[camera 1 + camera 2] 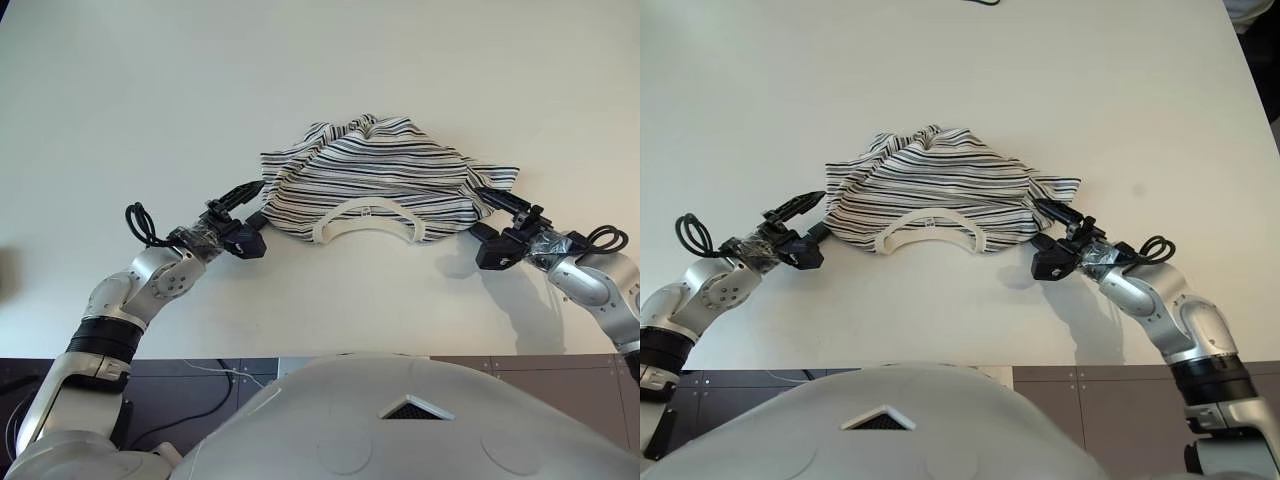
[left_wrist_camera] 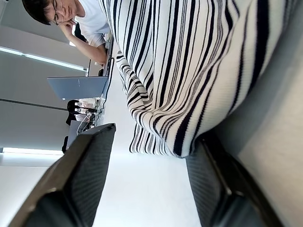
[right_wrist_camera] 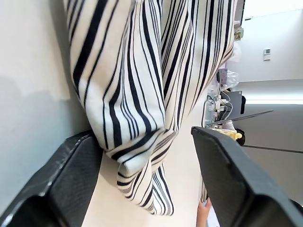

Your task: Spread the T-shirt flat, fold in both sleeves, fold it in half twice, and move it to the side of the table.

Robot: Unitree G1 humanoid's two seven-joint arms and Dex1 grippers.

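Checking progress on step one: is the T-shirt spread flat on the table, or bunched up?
Bunched up. The T-shirt lies in a rumpled mound with raised folds along its far edge, its collar toward the robot.

The T-shirt is seen as soft knitted cloth with a ribbed collar. The worktop under it is smooth and matt, and the pads of the left pincer are finely textured, matt black.

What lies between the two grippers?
The crumpled striped T-shirt lies on the table between the left gripper and the right gripper; the eye views show it.
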